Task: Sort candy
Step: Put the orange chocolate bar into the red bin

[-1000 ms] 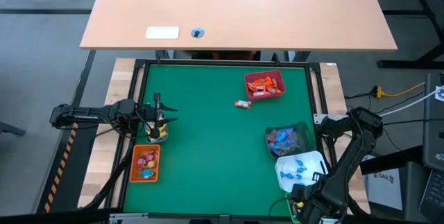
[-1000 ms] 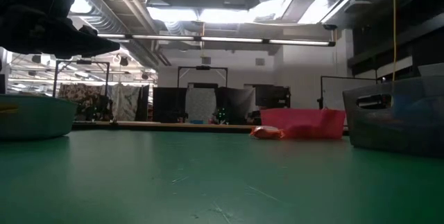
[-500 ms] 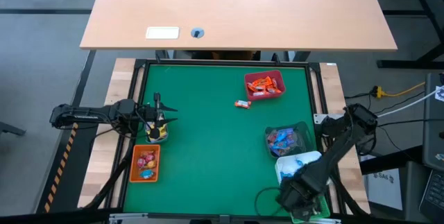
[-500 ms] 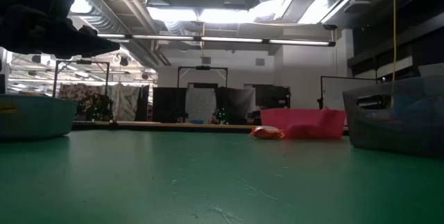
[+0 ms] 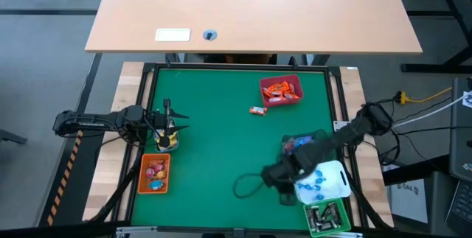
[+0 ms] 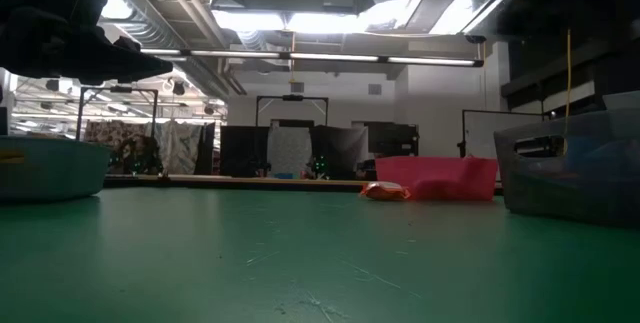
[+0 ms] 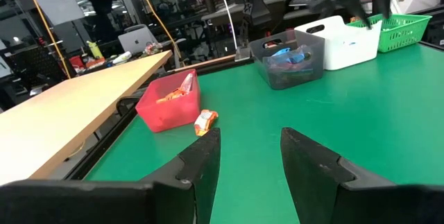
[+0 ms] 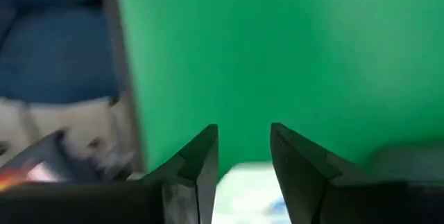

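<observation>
Candy is seen in several bins on the green table (image 5: 221, 127). Orange-red pieces fill the red bin (image 5: 281, 90) near the far edge, and one loose orange-red candy (image 5: 257, 110) lies on the mat just beside that bin. Blue-wrapped sweets are seen in the white bin (image 5: 321, 181) and mixed blue and red ones in the clear bin (image 5: 304, 147), though both are partly covered by the right arm in the high view. Pink and blue pieces lie in the orange bin (image 5: 155, 174) at the left. Dark sweets in the green bin (image 5: 327, 217) are too small to make out.

The left gripper (image 7: 250, 156) is held above a small container at the table's left side; its yellow contents are partly hidden beneath the fingers. Its jaws are parted with nothing between them.

The right gripper (image 8: 243, 156) is blurred in the high view, reaching over the mat beside the white bin. Its jaws are parted with nothing seen between them.
</observation>
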`<state>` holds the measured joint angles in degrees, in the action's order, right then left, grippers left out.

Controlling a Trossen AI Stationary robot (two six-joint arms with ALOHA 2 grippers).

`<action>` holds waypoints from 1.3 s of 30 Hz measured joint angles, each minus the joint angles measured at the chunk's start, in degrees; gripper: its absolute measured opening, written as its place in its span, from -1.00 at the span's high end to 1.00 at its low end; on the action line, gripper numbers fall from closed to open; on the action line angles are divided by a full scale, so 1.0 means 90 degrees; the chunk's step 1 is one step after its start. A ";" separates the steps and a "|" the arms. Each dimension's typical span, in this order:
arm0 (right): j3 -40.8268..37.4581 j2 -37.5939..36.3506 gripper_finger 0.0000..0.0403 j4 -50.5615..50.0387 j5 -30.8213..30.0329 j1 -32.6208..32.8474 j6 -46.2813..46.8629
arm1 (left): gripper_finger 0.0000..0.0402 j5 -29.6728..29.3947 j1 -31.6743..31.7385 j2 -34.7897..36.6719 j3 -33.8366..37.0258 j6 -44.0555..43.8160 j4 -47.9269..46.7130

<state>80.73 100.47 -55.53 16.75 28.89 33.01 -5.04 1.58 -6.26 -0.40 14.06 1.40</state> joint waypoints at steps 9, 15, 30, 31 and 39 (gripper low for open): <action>-0.0001 0.0000 0.36 0.0843 -0.2440 -0.1061 -0.0726 | 0.30 0.0000 0.0000 0.0001 -0.0002 0.0000 0.0001; -0.0002 0.0000 0.36 0.1408 -0.3405 -0.1688 -0.0966 | 0.30 0.0001 0.0001 0.0002 -0.0002 -0.0002 0.0000; -0.0002 0.0000 -0.30 0.1506 -0.3566 -0.3047 -0.2279 | 0.30 0.0001 0.0001 0.0001 -0.0001 -0.0002 -0.0001; -0.0002 0.0000 -0.34 0.1506 -0.3576 -0.3165 -0.2384 | 0.30 0.0000 0.0002 0.0001 -0.0002 -0.0002 -0.0001; -0.0002 0.0000 -0.42 0.1513 -0.3450 -0.4062 -0.3514 | 0.30 0.0001 0.0002 0.0001 -0.0001 -0.0001 0.0001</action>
<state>80.71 100.47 -41.91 -14.30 -7.66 1.38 -5.03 1.61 -6.25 -0.41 14.05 1.41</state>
